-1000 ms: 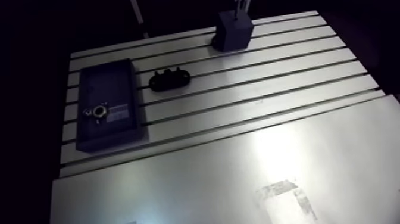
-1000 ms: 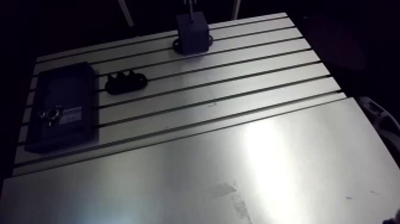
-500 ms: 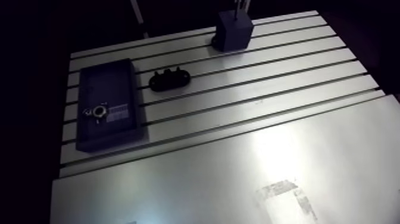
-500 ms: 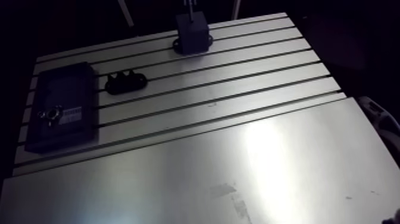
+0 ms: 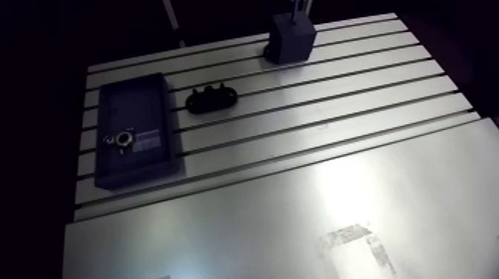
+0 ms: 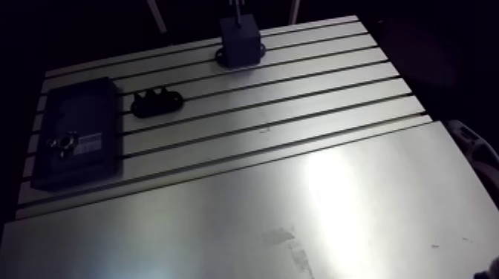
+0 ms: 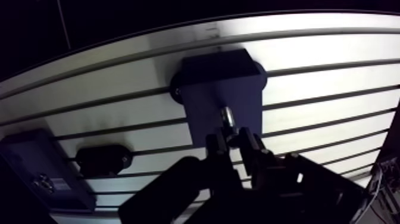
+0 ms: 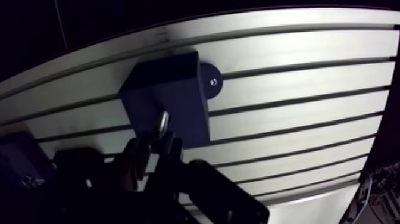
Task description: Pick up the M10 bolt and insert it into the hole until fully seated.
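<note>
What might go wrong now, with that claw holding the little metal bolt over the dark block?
The bolt sits at the very tips of the claw, so it might tilt or slip. The hole in the dark block is hidden, so a slight misalignment could jam it.

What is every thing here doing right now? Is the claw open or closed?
Gripper: shut on the bolt.
Bolt: held between the fingers, at the dark block; in its hole or not, cannot tell.
Dark block: standing on the table.
Dark tray: lying flat, holding a small metal part.
Black holder: lying flat beside the tray, apart from it.
</note>
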